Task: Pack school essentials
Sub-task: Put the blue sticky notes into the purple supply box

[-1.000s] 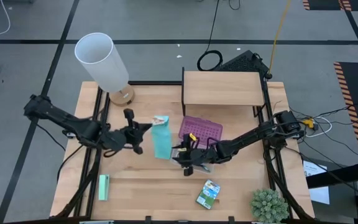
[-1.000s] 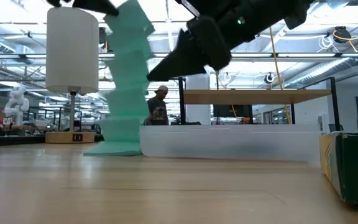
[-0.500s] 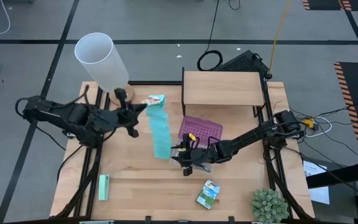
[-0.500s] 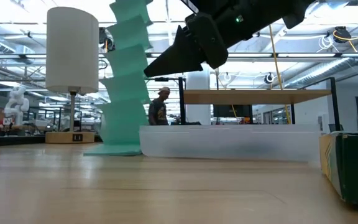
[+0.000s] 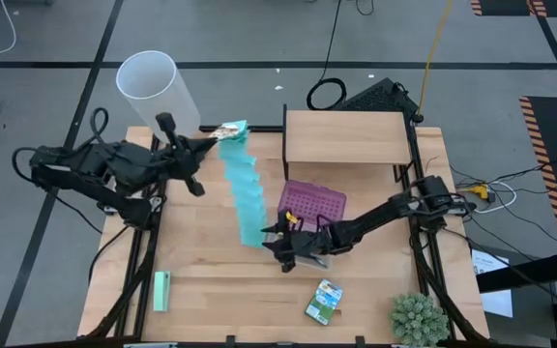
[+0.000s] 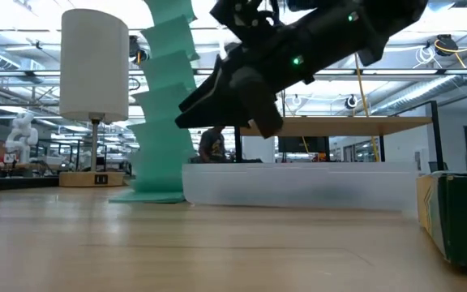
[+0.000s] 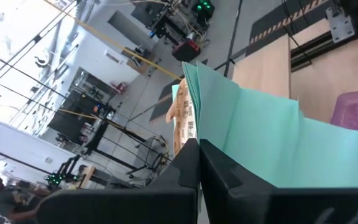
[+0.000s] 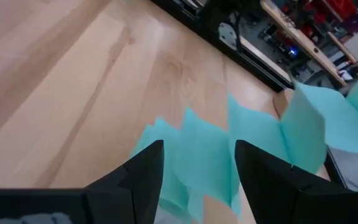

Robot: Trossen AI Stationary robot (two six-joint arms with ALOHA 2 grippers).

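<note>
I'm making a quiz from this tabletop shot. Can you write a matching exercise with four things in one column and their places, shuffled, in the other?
Things:
1. white lamp
2. mint-green block
3. potted plant
4. purple-lidded case

Places:
A. front right corner of the table
B. middle of the table, in front of the wooden shelf
C. back left corner
D. flat near the front left edge

Pairs: 1-C, 2-D, 3-A, 4-B

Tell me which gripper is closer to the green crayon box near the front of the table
Right. The right gripper hangs just beyond the crayon box, beside the purple-lidded case. The left gripper is at the far left, holding up the mint-green folded strip.
</note>
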